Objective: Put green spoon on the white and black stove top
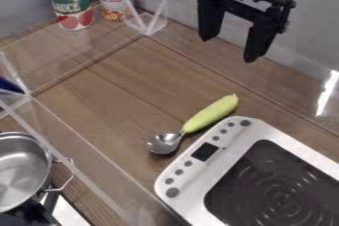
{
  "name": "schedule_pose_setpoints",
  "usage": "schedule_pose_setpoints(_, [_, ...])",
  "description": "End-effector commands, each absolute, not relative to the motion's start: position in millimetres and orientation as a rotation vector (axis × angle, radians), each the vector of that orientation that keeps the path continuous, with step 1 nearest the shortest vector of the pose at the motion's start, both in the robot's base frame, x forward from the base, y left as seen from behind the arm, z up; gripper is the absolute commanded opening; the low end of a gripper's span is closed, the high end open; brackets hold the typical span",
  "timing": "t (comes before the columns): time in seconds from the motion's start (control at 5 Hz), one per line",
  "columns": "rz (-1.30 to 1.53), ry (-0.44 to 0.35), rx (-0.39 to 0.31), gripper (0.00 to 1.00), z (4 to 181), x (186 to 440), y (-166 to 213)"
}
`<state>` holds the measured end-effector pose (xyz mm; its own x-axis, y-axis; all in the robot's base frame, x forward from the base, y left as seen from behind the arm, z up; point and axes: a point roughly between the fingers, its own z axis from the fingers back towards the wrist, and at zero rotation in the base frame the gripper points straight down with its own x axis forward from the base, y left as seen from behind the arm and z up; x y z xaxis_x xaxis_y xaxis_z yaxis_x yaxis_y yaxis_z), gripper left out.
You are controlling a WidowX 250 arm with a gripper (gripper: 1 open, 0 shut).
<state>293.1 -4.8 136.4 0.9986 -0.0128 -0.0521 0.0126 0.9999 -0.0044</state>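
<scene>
Plainly, the step in hand was the reach and grasp, since the tool (239, 34) hung above the far part of the wooden surface (119, 91) with its 2 dark fingers spread wide and nothing between them. The green spoon (196, 125) lay flat on that surface, well apart from the tool, its yellow-green handle angled up to the right and its shiny round bowl toward the lower left, just beside the near-left edge of the white and black stove top (259, 182). To do it well, the tool likely needed to come down over the thick handle, not the slick metal bowl, with the fingers turned across the handle's slant so they closed on its 2 long sides. The handle end sat very near the stove's white rim, so a descent toward mid-handle seemed safer.
</scene>
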Motion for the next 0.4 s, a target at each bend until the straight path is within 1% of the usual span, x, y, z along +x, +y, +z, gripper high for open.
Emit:
schedule_pose_setpoints(0.0, [-0.044,0.067,0.005,1.0,121.9,293.6,-11.3])
schedule_pose_setpoints(0.2, [-0.078,0.085,0.016,1.0,103.2,290.8,-18.6])
